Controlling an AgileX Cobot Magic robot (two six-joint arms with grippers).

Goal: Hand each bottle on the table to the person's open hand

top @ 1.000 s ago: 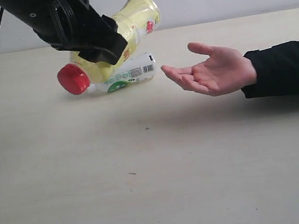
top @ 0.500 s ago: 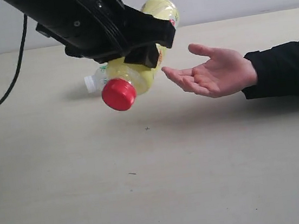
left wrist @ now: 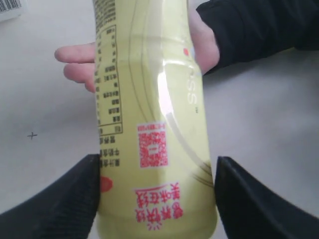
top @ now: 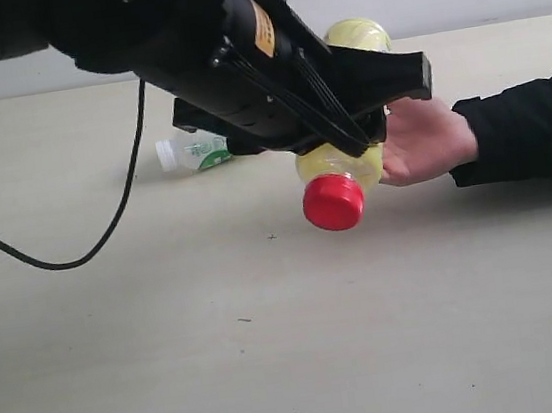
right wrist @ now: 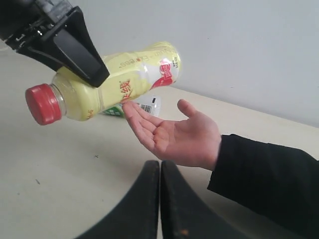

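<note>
Outside, my left gripper clamps the yellow-labelled bottle above the table, the person's open hand at its three o'clock; left wrist: my fingers press its sides; right wrist: my right gripper closed tight, empty.

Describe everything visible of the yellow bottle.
The yellow bottle is plastic, with a pale yellow label bearing red and dark print, and a red screw cap, on. It is held in the air, lying near level with the cap end dipping, clamped mid-body by the left claw. Its base end hangs over the person's open hand; contact there is unclear.
</note>
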